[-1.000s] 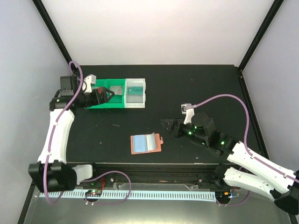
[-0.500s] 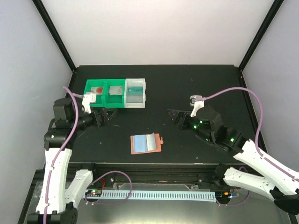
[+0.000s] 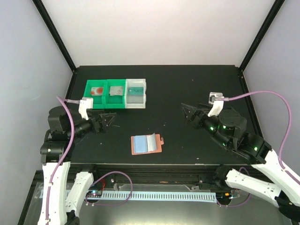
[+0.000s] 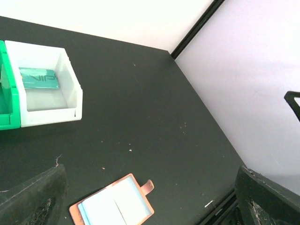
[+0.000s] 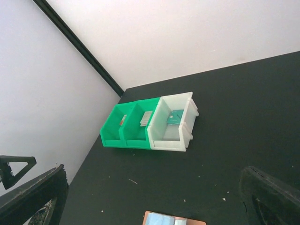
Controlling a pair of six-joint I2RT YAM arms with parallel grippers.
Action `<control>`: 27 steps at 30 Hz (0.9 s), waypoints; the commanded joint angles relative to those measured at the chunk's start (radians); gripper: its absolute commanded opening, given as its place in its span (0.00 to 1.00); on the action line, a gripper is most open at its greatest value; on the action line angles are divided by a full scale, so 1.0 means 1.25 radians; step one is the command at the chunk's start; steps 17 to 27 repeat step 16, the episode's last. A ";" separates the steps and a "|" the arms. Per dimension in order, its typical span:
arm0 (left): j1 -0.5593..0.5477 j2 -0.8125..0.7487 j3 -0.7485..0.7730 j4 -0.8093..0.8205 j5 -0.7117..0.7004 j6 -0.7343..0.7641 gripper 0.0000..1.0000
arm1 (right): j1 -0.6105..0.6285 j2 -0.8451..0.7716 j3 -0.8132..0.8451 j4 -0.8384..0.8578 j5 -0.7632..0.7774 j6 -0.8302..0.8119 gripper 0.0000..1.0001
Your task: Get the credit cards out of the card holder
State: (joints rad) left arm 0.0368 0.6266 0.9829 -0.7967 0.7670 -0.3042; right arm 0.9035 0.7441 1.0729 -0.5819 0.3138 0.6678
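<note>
The holder [image 3: 146,143] lies open and flat near the middle of the table's near edge, with its light-blue pockets up, one flap slightly lifted and its small tab toward the right edge. No card shows in it. It looks light and limp, so the tab or a long edge is probably the best hold.

Three cards lie in the bins [image 3: 106,104] near the rear-left corner:
- Red-disc card [image 3: 97,91], in the left green bin.
- Grey card [image 3: 115,91], in the middle green bin.
- Teal card [image 4: 40,78], in the white bin.

They are thin, stiff, light and probably slick. Lying flat, each would need one edge tipped up before it can be pinched.

The teal card seems to read "VIP"; nothing else is legible.

The left gripper [image 3: 108,120] and right gripper [image 3: 186,114] hover on either side of the holder, jaws apart and empty.
</note>
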 commanded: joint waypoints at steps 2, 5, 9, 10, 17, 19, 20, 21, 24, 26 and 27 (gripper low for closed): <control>-0.004 -0.019 0.015 0.016 -0.008 -0.045 0.99 | 0.004 -0.039 -0.059 0.007 -0.012 0.019 1.00; -0.004 -0.034 0.003 0.039 -0.010 -0.066 0.99 | 0.004 -0.045 -0.084 0.017 -0.015 0.030 1.00; -0.004 -0.048 -0.009 0.047 -0.024 -0.073 0.99 | 0.004 -0.041 -0.092 0.026 -0.035 0.037 1.00; -0.004 -0.050 -0.013 0.046 -0.029 -0.073 0.99 | 0.004 -0.040 -0.096 0.028 -0.039 0.038 1.00; -0.004 -0.063 -0.036 0.049 -0.053 -0.090 0.99 | 0.004 -0.041 -0.108 0.038 -0.044 0.040 1.00; -0.004 -0.063 -0.036 0.049 -0.053 -0.090 0.99 | 0.004 -0.041 -0.108 0.038 -0.044 0.040 1.00; -0.004 -0.063 -0.036 0.049 -0.053 -0.090 0.99 | 0.004 -0.041 -0.108 0.038 -0.044 0.040 1.00; -0.004 -0.063 -0.036 0.049 -0.053 -0.090 0.99 | 0.004 -0.041 -0.108 0.038 -0.044 0.040 1.00; -0.004 -0.063 -0.036 0.049 -0.053 -0.090 0.99 | 0.004 -0.041 -0.108 0.038 -0.044 0.040 1.00; -0.004 -0.063 -0.036 0.049 -0.053 -0.090 0.99 | 0.004 -0.041 -0.108 0.038 -0.044 0.040 1.00; -0.004 -0.063 -0.036 0.049 -0.053 -0.090 0.99 | 0.004 -0.041 -0.108 0.038 -0.044 0.040 1.00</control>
